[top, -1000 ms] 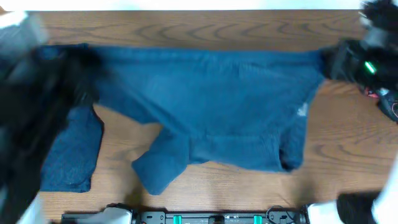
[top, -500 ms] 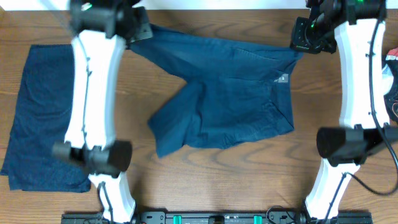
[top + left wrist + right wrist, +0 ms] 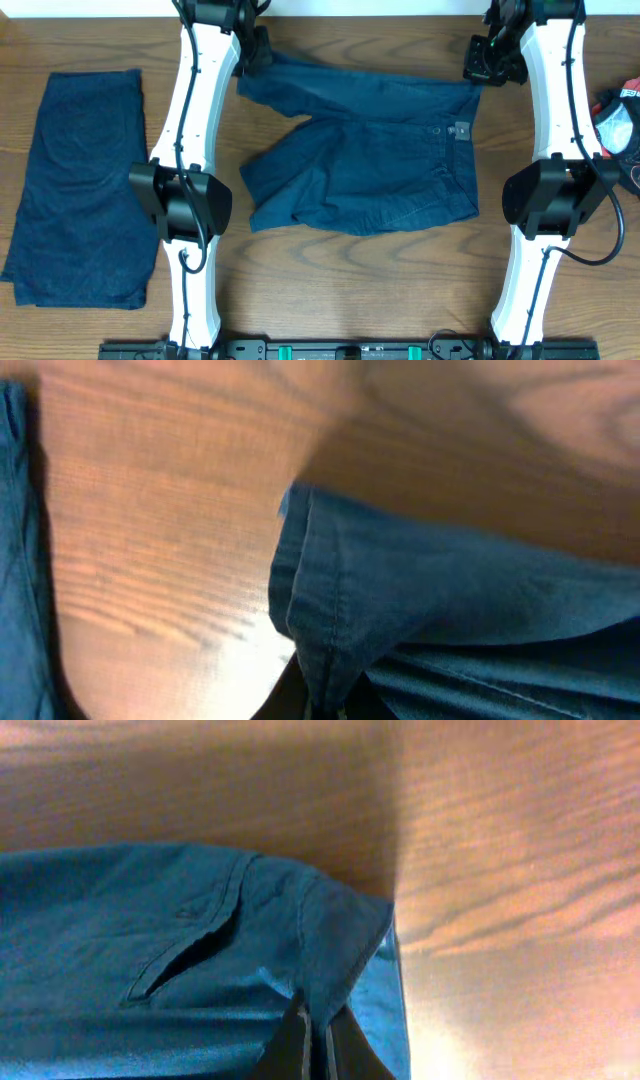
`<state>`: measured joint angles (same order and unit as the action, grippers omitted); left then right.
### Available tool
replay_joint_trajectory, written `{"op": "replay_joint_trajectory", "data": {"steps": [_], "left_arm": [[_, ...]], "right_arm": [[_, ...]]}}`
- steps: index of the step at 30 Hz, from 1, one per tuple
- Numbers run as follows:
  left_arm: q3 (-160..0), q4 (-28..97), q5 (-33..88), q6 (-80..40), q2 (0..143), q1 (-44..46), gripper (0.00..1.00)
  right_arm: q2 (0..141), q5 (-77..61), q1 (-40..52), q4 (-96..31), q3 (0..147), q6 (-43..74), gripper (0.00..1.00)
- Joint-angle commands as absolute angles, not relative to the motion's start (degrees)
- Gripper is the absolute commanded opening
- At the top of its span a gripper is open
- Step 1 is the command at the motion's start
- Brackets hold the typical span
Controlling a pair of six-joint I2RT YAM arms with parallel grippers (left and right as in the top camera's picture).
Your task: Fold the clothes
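Observation:
Navy-blue shorts (image 3: 370, 160) lie crumpled in the middle of the wooden table. My left gripper (image 3: 252, 50) is shut on their far-left corner; in the left wrist view the pinched hem (image 3: 330, 610) hangs in folds above the table. My right gripper (image 3: 484, 60) is shut on the far-right waistband corner; the right wrist view shows that corner and a pocket slit (image 3: 200, 955) to the left of the fingers (image 3: 318, 1045). A second navy garment (image 3: 85, 185) lies folded flat at the left.
A red and black object (image 3: 620, 115) lies at the right table edge. The arm bases stand along the front edge (image 3: 350, 350). Bare wood shows between the two garments and in front of the shorts.
Both grippers have carried the shorts' far corners down toward the table. The shorts have shifted and straightened along their top. The blur of a second ago is gone.

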<state>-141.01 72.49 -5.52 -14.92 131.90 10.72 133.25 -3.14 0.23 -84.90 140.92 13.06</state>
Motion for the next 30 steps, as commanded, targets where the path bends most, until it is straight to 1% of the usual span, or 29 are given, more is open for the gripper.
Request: {"op": "replay_joint_trajectory", "data": {"steps": [1,4,7,11,16,24,27,30], "left_arm": [[-141.3,70.8,-12.2,-12.6,131.1,8.2,0.06],[-141.3,68.4,-12.2,-12.7,131.1,7.3,0.06],[-141.3,65.1,-12.2,-12.6,131.2,6.3,0.06],[-141.3,60.8,-12.2,-12.7,131.2,4.7,0.06],[-141.3,60.1,-12.2,-12.7,131.4,2.8,0.06],[-141.3,65.3,-12.2,-12.7,131.3,2.4,0.06],[-141.3,71.1,-11.7,-12.8,131.0,3.0,0.06],[-141.3,77.1,-7.8,-13.7,130.0,3.6,0.06]], "right_arm": [[134.2,4.0,-2.7,-84.2,141.1,10.6,0.01],[134.5,4.1,-2.8,-83.0,141.1,10.2,0.01],[134.7,4.1,-2.7,-78.5,141.1,6.5,0.01],[134.7,4.3,-3.2,-74.3,141.1,7.2,0.01],[135.4,1.2,-4.2,-73.1,141.1,8.1,0.01],[135.6,0.6,-5.3,-75.3,141.1,8.1,0.01],[135.6,0.4,-5.3,-79.1,141.1,8.7,0.01],[135.6,0.3,-5.2,-83.8,141.1,9.4,0.01]]}}
